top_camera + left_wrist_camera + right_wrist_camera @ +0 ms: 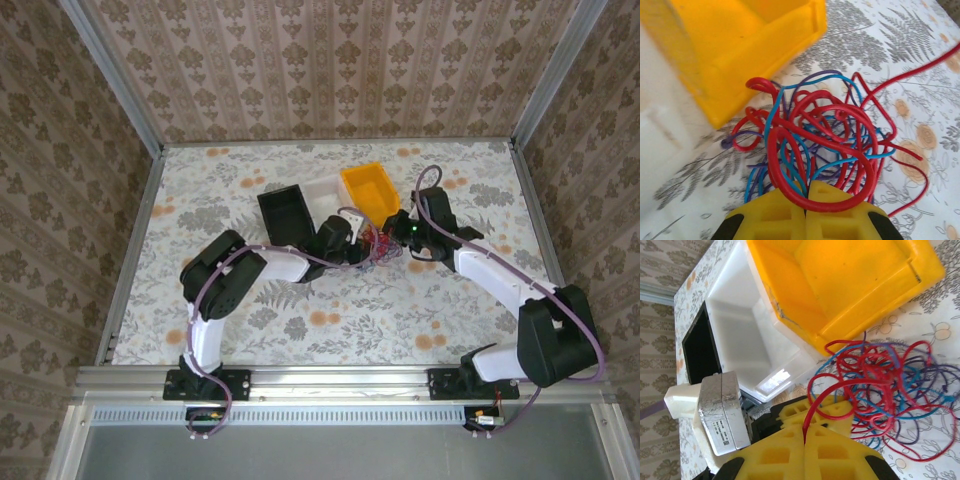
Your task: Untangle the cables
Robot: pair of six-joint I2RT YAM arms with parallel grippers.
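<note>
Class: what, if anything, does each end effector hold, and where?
The right end effector pinches one strand of a red cable; the left end effector seems to pinch a red loop at its bend.

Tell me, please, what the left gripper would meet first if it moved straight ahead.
The cables, tangled right at the tips of the left gripper; the yellow bin sits beyond, leftward.

red, blue and purple cables [816, 131], yellow bin [740, 47]

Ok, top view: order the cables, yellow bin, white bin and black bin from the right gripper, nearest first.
1. cables, pinched in the right gripper
2. yellow bin, just behind
3. white bin, behind-left
4. black bin, farthest left
</note>
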